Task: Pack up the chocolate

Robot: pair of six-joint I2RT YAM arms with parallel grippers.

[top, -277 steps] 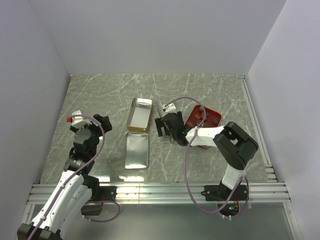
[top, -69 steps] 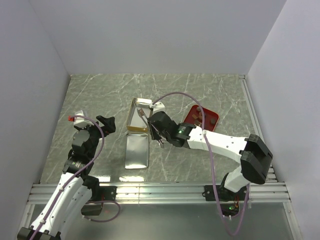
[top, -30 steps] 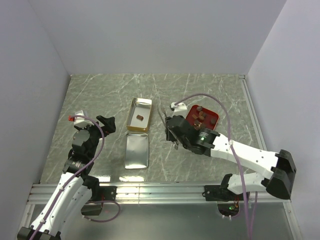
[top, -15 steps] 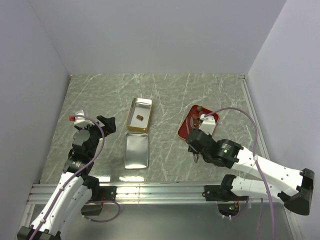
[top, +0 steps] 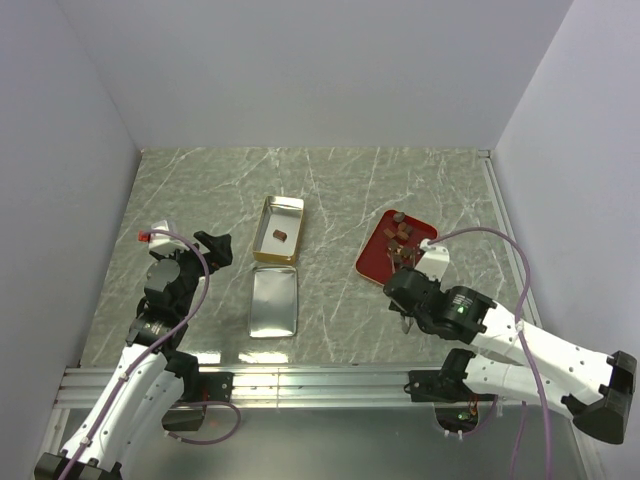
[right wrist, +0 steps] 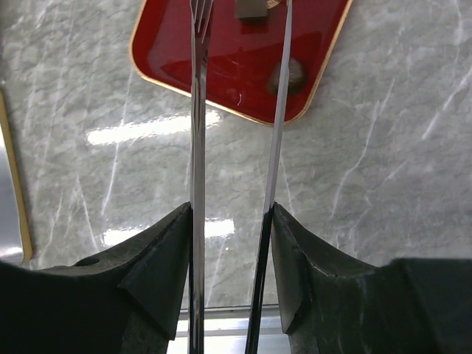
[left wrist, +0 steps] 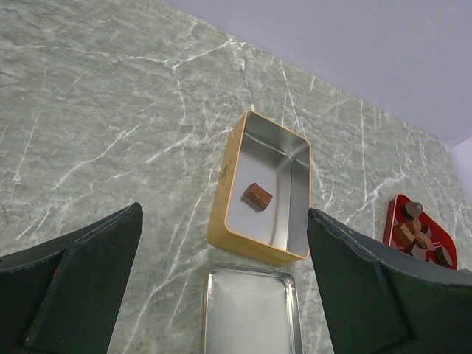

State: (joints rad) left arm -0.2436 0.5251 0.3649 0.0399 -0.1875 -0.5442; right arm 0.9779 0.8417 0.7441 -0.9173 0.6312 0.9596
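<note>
The right claw (right wrist: 230, 221) is clamped on a pair of thin metal tweezers (right wrist: 198, 110), whose two blades reach out over the near part of the red tray (right wrist: 221, 59). Most of the chocolate (top: 403, 232) sits in a small cluster on that tray, on the right of the marbled desk (top: 200, 190). One reddish-brown chunk (left wrist: 258, 196) already lies alone in the open gold tin (left wrist: 225, 199) at the centre. The tin's lid (top: 273, 303) lies flat on the desk just in front of it.

The pieces look small, light and rigid, with smooth faces that could slip from polished steel or be scuffed by a hard squeeze. The safest hold is probably across two flatter opposite sides, near the middle of a block. A rounded dark piece (right wrist: 289, 74) lies close by the right blade and would likely be harder to pinch. Whether the tips touch any piece cannot be told.

The right arm lies low and stretched along the near right of the desk. Its forearm runs in from the lower right and its wrist aims the tweezers away toward the tray. The left arm stands folded at the near left, raised off the desk. The left claw (left wrist: 223, 212) is spread wide, holds nothing and faces the tin.
</note>
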